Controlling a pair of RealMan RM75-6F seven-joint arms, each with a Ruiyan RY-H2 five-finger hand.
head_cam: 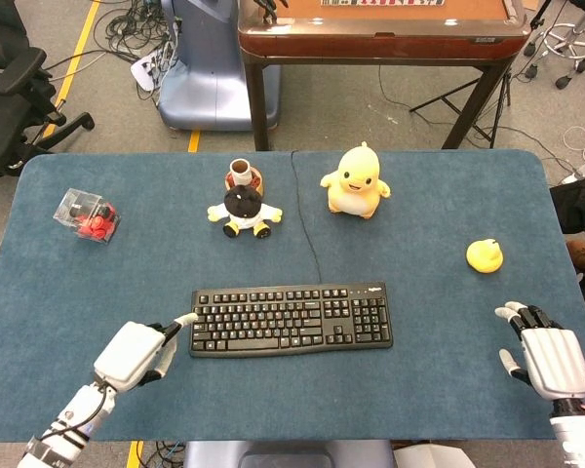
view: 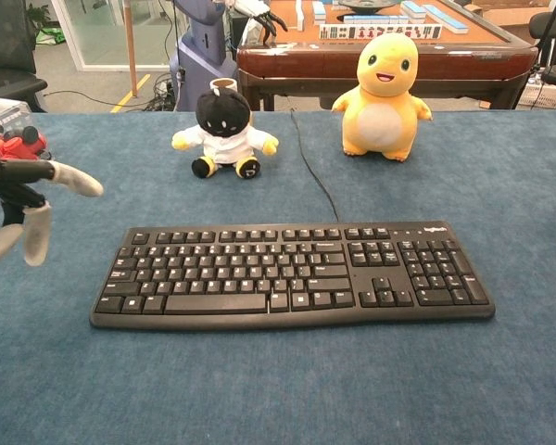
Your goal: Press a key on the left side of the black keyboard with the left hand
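Black keyboard (head_cam: 291, 319) lies flat, white-lettered keys, just right of my left hand (head_cam: 135, 352), which holds nothing, one finger out, not touching; right hand (head_cam: 543, 353) splayed, empty.

Left hand (head_cam: 134, 352) just left of the black keyboard (head_cam: 291, 319), one finger toward its edge.

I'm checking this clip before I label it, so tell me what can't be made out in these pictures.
- Left hand: chest view's left edge cuts off the palm; only fingers show.
- Black keyboard: key legends too small in head view.
- Clear box: cut by the chest view's left edge and partly behind the fingers; its red contents are unidentifiable.
- Right hand: absent from chest view.
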